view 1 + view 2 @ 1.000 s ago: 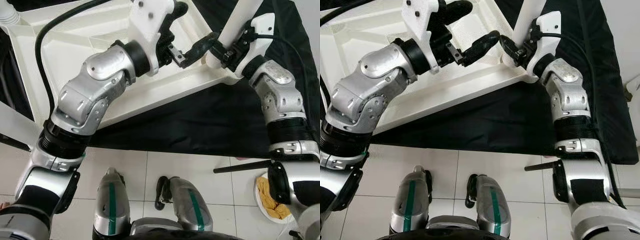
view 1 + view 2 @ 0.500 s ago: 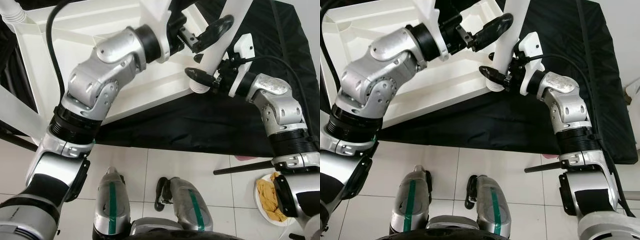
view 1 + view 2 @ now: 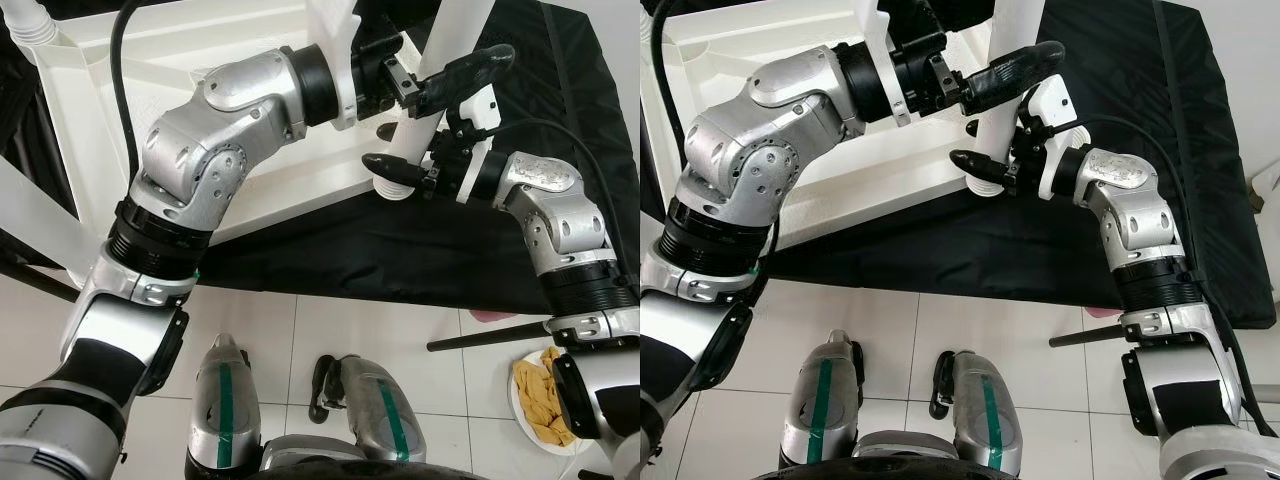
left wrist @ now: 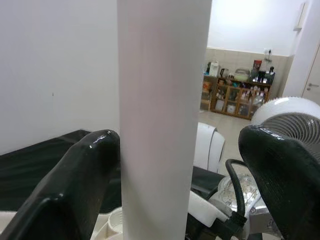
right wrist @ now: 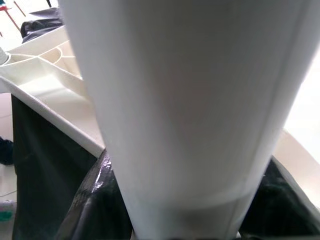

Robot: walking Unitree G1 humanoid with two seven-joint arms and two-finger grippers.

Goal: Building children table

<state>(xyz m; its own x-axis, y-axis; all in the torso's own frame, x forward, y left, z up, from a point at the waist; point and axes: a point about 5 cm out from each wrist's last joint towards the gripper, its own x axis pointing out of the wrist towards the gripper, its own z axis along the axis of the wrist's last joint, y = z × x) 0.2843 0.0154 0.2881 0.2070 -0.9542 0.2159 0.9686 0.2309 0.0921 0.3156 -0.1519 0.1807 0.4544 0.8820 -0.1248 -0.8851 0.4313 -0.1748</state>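
Observation:
The white table top [image 3: 200, 40] lies upside down on a black cloth [image 3: 400, 250]. A white table leg [image 3: 455, 25] stands tilted just off its near right corner. My right gripper [image 3: 405, 168] is shut on the leg's lower end, one black finger [image 3: 385, 163] showing in front. Higher up, my left gripper [image 3: 438, 78] is open and straddles the leg. In the left wrist view the leg [image 4: 160, 115] touches one finger [image 4: 75, 180]; a gap separates it from the other [image 4: 285, 175]. The right wrist view has the leg [image 5: 185, 100] close up.
Two more white legs [image 3: 30, 215] [image 3: 25, 20] stick out at the table's left side. A black rod [image 3: 485, 335] and a plate with something yellow [image 3: 545, 400] lie on the tiled floor at my right. My own feet [image 3: 340, 400] stand below.
The leg's lower end has come off the table corner toward me, carried by the right gripper. My left gripper has reached right and now straddles the leg.

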